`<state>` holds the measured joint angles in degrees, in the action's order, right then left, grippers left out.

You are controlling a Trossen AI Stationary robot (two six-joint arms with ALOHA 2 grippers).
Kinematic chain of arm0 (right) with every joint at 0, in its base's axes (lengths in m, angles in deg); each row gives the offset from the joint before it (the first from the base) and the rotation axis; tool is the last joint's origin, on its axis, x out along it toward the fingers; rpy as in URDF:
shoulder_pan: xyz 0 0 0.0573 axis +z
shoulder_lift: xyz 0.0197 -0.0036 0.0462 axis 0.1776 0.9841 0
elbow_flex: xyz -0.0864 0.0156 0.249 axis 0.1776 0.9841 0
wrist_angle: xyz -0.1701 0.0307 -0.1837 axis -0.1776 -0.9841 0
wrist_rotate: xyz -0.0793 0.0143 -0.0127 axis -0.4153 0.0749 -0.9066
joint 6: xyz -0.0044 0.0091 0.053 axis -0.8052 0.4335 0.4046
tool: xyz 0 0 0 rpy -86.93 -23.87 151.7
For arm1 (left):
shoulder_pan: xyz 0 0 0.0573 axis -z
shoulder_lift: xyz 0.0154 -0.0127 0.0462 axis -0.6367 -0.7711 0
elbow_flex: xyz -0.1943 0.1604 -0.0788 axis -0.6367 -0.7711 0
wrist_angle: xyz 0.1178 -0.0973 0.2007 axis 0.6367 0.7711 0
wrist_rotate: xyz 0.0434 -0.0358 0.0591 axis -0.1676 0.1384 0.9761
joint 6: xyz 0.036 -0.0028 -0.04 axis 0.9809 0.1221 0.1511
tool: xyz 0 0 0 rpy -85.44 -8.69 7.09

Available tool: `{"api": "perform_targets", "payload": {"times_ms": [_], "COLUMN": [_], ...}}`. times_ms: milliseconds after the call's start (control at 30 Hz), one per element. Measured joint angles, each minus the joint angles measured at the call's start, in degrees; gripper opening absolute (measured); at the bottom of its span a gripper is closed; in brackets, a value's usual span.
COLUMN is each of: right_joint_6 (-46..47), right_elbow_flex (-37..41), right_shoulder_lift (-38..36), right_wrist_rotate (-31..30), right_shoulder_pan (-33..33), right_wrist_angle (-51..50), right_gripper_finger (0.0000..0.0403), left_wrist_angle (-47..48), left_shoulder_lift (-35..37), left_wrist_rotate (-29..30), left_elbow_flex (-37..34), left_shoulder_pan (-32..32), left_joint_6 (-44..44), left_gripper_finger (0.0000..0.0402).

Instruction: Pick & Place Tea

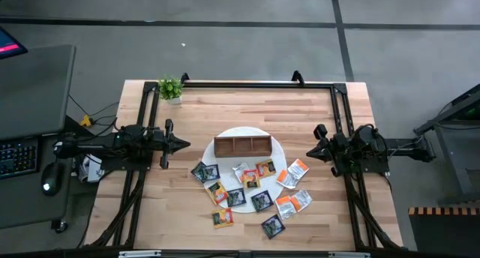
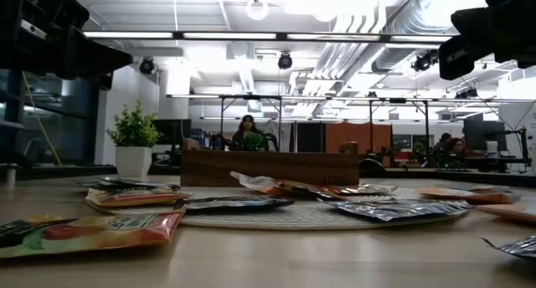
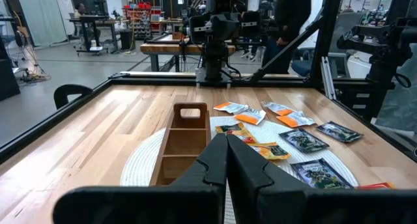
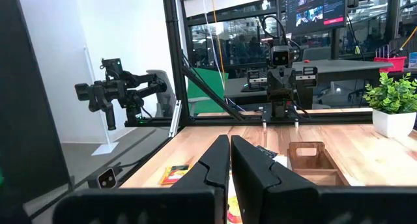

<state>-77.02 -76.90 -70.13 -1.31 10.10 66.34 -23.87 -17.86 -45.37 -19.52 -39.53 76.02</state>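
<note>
Several flat tea sachets, dark green, orange-yellow and white with orange, lie scattered on and around a round white mat [image 1: 277, 149] at the table's middle and near side. Among them are a dark one [image 1: 204, 172], an orange one [image 1: 217, 192] and a white-orange one [image 1: 293, 174]. A brown three-compartment wooden box [image 1: 241, 145] stands on the mat's far part. My left gripper [image 1: 184, 144] hangs shut and level left of the mat, above the table. My right gripper [image 1: 309, 153] hangs shut and level right of the mat. Neither holds anything.
A small potted plant [image 1: 171, 88] stands at the table's far left corner. A black frame [image 1: 247, 83] runs along the far edge and both sides. Bare wood shows along the near left part [image 1: 165, 213] of the table.
</note>
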Motion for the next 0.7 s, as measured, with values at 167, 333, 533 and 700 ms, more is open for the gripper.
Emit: {"api": "perform_targets", "payload": {"times_ms": [167, 333, 533, 700], "right_joint_6": [1.7, 3.9, 2.1, -0.8], "right_elbow_flex": [0.0, 0.0, -2.5, -9.9], "right_shoulder_lift": [0.0, 0.0, 1.0, 5.0], "right_wrist_rotate": [0.0, -2.0, -5.4, -10.4], "right_shoulder_pan": [0.0, 0.0, 0.0, 0.0], "right_wrist_angle": [0.1, 1.3, -1.3, -14.2], "right_gripper_finger": [0.0012, 0.0012, 0.0014, 0.0041], "left_wrist_angle": [0.0, 0.0, 0.0, 0.0], "left_shoulder_lift": [0.0, 0.0, 0.0, 0.0], "left_wrist_rotate": [0.0, 0.0, 0.0, 0.0], "left_elbow_flex": [0.0, 0.0, 0.0, 0.0], "left_shoulder_pan": [0.0, 0.0, 0.0, 0.0], "left_joint_6": [0.0, 0.0, 0.0, 0.0], "left_gripper_finger": [0.0001, 0.0001, 0.0001, 0.0001]}}
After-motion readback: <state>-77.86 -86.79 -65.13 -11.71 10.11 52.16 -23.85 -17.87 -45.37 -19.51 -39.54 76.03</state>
